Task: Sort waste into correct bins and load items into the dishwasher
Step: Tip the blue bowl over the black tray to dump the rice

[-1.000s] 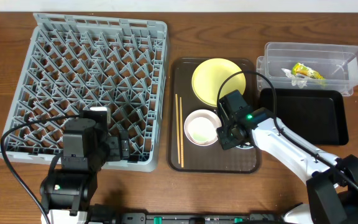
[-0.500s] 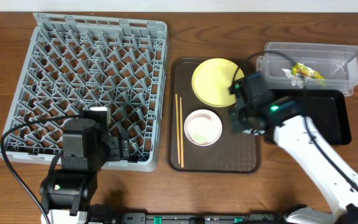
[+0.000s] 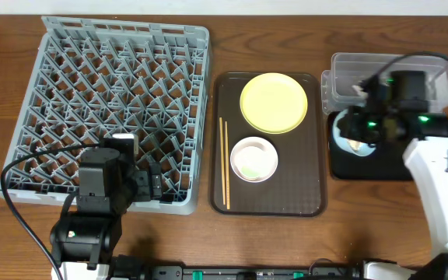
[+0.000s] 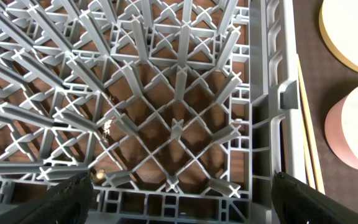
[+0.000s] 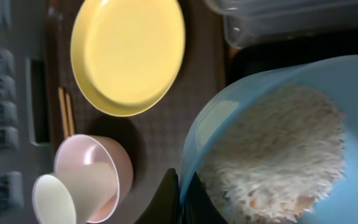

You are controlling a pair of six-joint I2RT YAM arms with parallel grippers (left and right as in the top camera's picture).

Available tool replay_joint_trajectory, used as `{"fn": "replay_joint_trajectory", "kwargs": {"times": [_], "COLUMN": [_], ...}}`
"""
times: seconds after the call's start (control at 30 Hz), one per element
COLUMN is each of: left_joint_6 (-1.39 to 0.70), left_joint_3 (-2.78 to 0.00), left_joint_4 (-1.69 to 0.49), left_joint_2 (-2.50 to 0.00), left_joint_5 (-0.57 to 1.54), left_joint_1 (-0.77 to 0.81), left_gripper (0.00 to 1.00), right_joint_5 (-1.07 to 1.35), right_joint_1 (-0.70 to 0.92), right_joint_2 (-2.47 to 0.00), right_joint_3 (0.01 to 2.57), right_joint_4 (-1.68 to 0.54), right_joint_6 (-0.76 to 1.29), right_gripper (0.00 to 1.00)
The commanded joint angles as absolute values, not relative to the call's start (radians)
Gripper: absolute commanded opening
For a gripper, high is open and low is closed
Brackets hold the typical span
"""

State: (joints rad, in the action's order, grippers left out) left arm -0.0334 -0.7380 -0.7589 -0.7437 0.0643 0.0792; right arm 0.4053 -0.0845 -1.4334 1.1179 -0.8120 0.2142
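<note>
I note a dark brown serving tray (image 3: pixel 309 194) lying flat on the desk (image 3: pixel 6 233), near its middle. The tray is rectangular with rounded corners and a low raised rim. The right wrist view shows a fine woven texture on its floor. The desk is brown wood, its grain running side to side. Beyond its far edge I see a pale strip (image 3: pixel 208 6), nature undetermined.

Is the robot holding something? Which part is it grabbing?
Yes. The right gripper pinches the light blue bowl by its rim; the left gripper holds nothing.
</note>
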Motion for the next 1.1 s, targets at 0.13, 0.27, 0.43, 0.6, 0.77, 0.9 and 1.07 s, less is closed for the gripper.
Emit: {"fn": "replay_joint_trajectory", "kwargs": {"times": [0.13,0.27,0.43,0.6,0.77,0.9,1.07], "left_joint_6": [-0.046,-0.046,-0.046,-0.046,-0.046,-0.046,-0.046], "left_joint_3": [-0.759,-0.759,-0.759,-0.759,-0.759,-0.759,-0.759], "left_joint_4": [-0.759,-0.759,-0.759,-0.759,-0.759,-0.759,-0.759], "left_joint_2": [-0.741,-0.741,-0.741,-0.741,-0.741,-0.741,-0.741], "left_joint_5": [0.062,0.062,0.062,0.062,0.062,0.062,0.062], "left_joint_1": [0.075,0.075,0.075,0.075,0.075,0.075,0.075], "left_gripper": [0.92,0.92,0.92,0.92,0.92,0.92,0.92], "right_joint_5": [0.807,0.949,1.119,1.245,1.339,1.427,1.476], "right_joint_1": [-0.305,-0.384,-0.461,-0.514,-0.579,-0.620,-0.670], "right_joint_2": [-1.497,-1.545,-1.618,-1.685,-1.750,-1.788,-1.831], "right_joint_3": [1.055,1.050,1.048,1.048,1.048,1.048,1.048], "right_joint_4": [-0.786,-0.781,-0.757,-0.732,-0.732,-0.720,-0.715], "right_joint_6": [0.101,0.068,0.065,0.065,0.065,0.065,0.065], "right_gripper": [0.01,0.01,0.01,0.01,0.01,0.01,0.01]}}
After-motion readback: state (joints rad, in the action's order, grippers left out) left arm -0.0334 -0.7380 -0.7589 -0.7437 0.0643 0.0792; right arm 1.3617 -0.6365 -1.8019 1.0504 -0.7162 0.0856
